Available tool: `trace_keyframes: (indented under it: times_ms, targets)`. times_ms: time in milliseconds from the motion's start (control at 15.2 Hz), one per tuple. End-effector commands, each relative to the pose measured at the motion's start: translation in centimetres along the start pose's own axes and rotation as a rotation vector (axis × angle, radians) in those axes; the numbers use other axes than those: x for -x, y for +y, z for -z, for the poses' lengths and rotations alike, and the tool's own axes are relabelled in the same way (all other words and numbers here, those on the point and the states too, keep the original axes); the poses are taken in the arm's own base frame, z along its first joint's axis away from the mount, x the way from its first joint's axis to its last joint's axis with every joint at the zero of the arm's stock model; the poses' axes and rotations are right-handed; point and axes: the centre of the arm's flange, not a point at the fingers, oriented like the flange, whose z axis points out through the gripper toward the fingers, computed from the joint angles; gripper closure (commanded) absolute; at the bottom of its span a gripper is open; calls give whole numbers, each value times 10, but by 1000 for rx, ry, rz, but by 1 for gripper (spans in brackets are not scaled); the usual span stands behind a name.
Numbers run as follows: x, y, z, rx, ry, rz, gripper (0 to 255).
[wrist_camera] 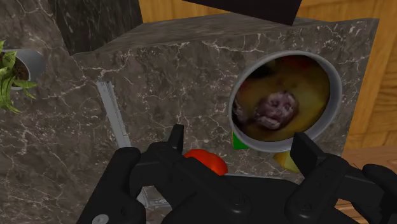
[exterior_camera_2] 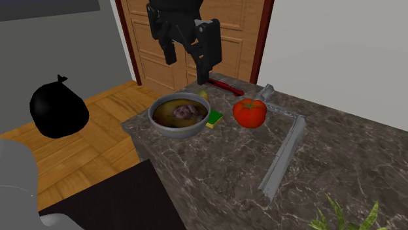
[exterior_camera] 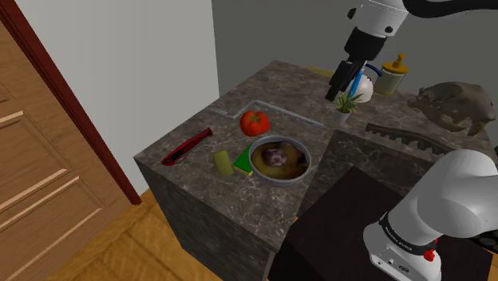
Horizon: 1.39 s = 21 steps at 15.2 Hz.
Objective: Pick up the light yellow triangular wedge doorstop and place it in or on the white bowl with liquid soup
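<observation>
One claw (exterior_camera_2: 187, 68) hangs spread and empty above the bench (exterior_camera: 223, 197), pale yellow wedge (exterior_camera: 221, 162) lying there with a green pad (exterior_camera: 242, 164) between it and the soup bowl (exterior_camera: 252, 164).

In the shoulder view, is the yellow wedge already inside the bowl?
No, the yellow wedge lies on the counter beside the bowl, with a green pad between them.

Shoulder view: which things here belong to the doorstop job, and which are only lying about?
For the job: pale yellow wedge doorstop; grey bowl of soup; gripper, open.
Lying about: tomato; red-handled knife; green sponge; potted plant; skull.
</observation>
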Motion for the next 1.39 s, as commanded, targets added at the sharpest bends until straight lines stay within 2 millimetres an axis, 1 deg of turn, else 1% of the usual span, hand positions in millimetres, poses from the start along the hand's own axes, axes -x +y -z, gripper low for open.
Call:
trace_keyframes:
  times_ms: [0,660,1320]
  targets:
    - [0,0,0,0,0,0,0]
    - [-95,-64,-84,-11,-106,-23,0]
    - [-183,-127,-176,-22,-211,-46,0]
